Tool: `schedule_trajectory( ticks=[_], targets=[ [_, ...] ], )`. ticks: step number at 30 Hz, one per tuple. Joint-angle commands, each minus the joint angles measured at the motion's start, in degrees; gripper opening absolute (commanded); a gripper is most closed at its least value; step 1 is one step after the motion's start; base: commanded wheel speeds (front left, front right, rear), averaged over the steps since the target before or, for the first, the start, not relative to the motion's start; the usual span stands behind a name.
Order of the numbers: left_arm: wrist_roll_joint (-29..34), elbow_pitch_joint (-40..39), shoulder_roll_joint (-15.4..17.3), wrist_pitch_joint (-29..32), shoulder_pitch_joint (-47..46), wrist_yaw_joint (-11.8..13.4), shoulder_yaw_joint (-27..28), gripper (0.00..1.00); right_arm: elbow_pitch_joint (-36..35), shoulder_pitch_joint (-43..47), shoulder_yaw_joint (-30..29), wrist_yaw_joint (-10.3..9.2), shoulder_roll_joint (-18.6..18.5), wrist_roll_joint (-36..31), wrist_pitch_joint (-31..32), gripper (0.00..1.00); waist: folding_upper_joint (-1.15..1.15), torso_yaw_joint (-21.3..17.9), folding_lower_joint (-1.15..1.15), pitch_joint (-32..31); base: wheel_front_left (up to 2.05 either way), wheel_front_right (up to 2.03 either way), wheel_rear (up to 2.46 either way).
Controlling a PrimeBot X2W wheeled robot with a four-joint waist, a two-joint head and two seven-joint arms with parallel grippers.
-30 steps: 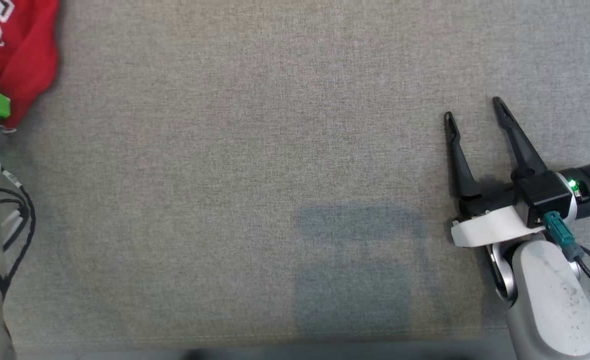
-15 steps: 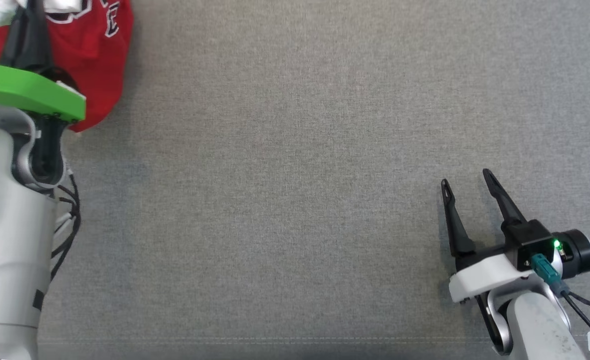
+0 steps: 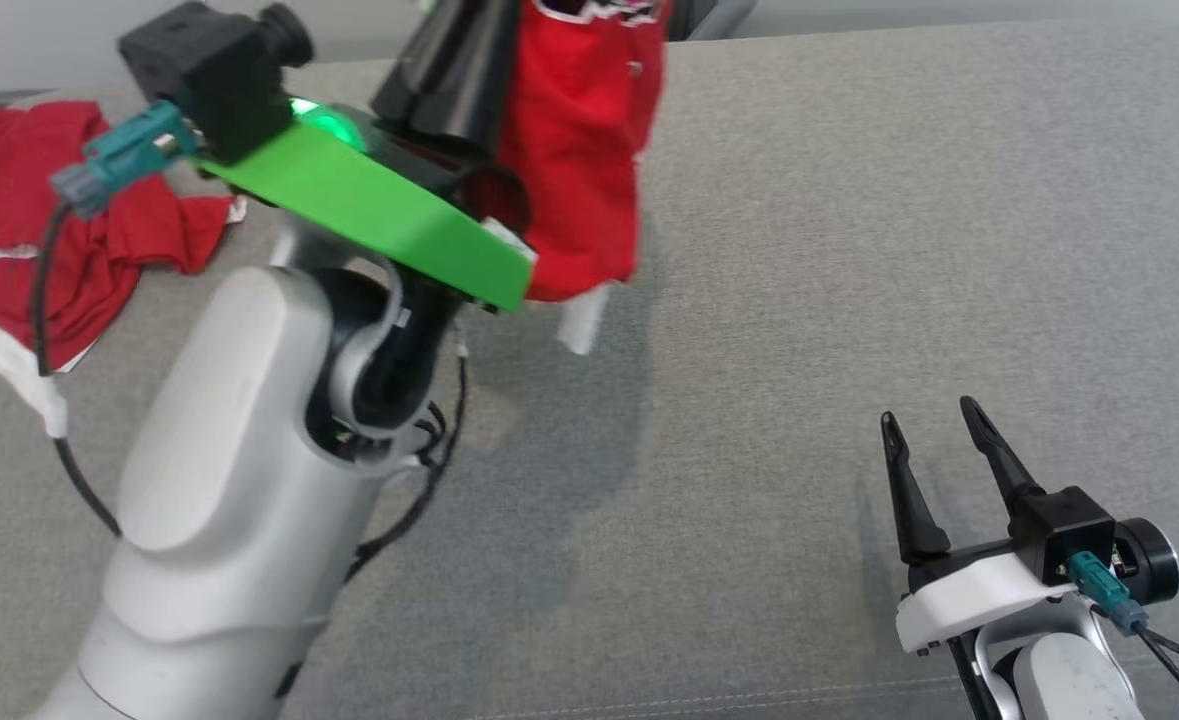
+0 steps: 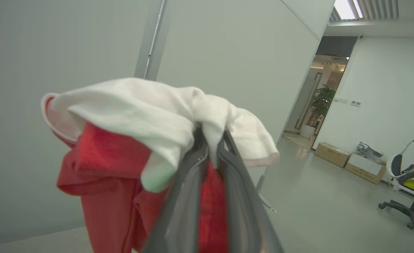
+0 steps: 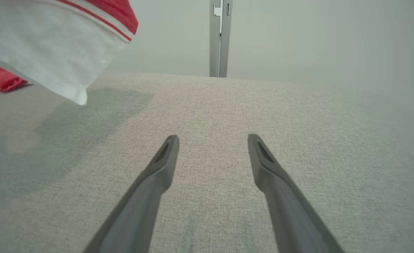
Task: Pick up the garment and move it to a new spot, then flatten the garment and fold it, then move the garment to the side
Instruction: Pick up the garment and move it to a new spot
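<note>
Left end effector [image 4: 211, 140] pinched shut on garment [image 3: 579, 150], which hangs above the desk [image 3: 849, 250] near its far edge, left of centre. Right end effector [image 3: 929, 415] wide open, empty, near-right corner. Risk: the narrow pinch on the bunched hem slips and the cloth drops crumpled.

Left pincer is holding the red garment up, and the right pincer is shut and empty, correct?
Not quite: the right pincer is open and empty, as the right wrist view shows. The left pincer does hold the red garment up.

This is looking like an office: a swivel chair [image 4: 407, 175] and cardboard boxes [image 4: 365, 168] are sitting beside the doorway [image 4: 333, 84].
</note>
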Motion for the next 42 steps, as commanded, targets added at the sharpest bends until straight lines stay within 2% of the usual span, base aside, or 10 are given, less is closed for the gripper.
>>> schedule_trajectory(
  ticks=[1, 9, 18, 24, 28, 29, 30, 31, 37, 42],
  targets=[
    [-1.0, -1.2, -0.7, 0.8, 1.3, 0.6, -0.7, 0.00, -0.2, 0.7, -0.1, -0.10, 0.0, 0.5, 0.0, 1.00, 0.45, -4.3, 0.00, -1.9, 0.00, 0.00, 0.00],
    [-1.7, -0.2, -4.4, 2.8, 6.0, 3.8, -8.5, 0.00, -0.7, -0.6, 0.2, -0.10, 0.0, 2.0, 0.0, 1.00, 0.45, -11.3, 0.00, 0.3, 0.00, 0.00, 0.00],
    [1.4, 22.3, -1.1, -0.6, 7.7, 4.1, -10.1, 0.00, -0.7, -0.3, 0.0, -0.10, 0.0, 3.5, 0.0, 1.00, 0.45, -16.3, 0.00, 2.2, 0.00, 0.00, 0.00],
    [4.0, 36.8, 1.3, -5.9, 6.5, 4.8, -9.1, 0.00, -0.7, 0.5, -0.4, -0.10, 0.0, 3.5, 0.0, 1.00, 0.45, -16.6, 0.00, 1.9, 0.00, 0.00, 0.00],
    [2.8, 43.2, -0.2, -8.6, 5.9, 3.8, -8.5, 0.00, -0.4, 0.7, -0.4, -0.10, 0.0, 2.8, 0.0, 1.00, 0.45, -15.4, 0.00, 1.2, 0.00, 0.00, 0.00],
    [2.5, 44.5, -0.7, -9.3, 5.9, 3.5, -8.4, 0.07, -0.3, 0.7, -0.4, -0.10, 0.0, 2.7, 0.0, 1.00, 0.45, -15.1, 0.00, 0.9, 0.00, 0.00, 0.00],
    [2.3, 45.7, -1.2, -10.1, 5.8, 3.3, -8.2, 0.44, -0.3, 0.8, -0.4, -0.10, 0.0, 2.7, 0.0, 1.00, 0.45, -14.8, 0.00, 0.7, 0.00, 0.00, 0.00],
    [2.3, 46.7, -1.7, -10.8, 5.8, 3.0, -8.1, 1.00, -0.3, 0.8, -0.3, -0.10, 0.0, 2.5, 0.0, 1.00, 0.45, -14.4, 0.00, 0.4, 0.00, 0.00, 0.00],
    [4.1, 47.0, -2.9, -15.4, 6.9, 3.0, -7.5, 1.00, -0.4, 2.3, -1.4, -0.10, 0.0, 1.7, 0.0, 1.00, 0.45, -12.0, 0.00, -2.3, 0.00, 0.00, 0.00],
    [9.6, 36.0, -0.9, -15.8, 12.9, 5.4, -3.2, 1.00, -2.0, 4.4, -3.7, -0.10, 0.0, 0.5, 0.0, 1.00, 0.45, -9.0, 0.00, -5.0, 0.00, 0.00, 0.00]
  ],
)
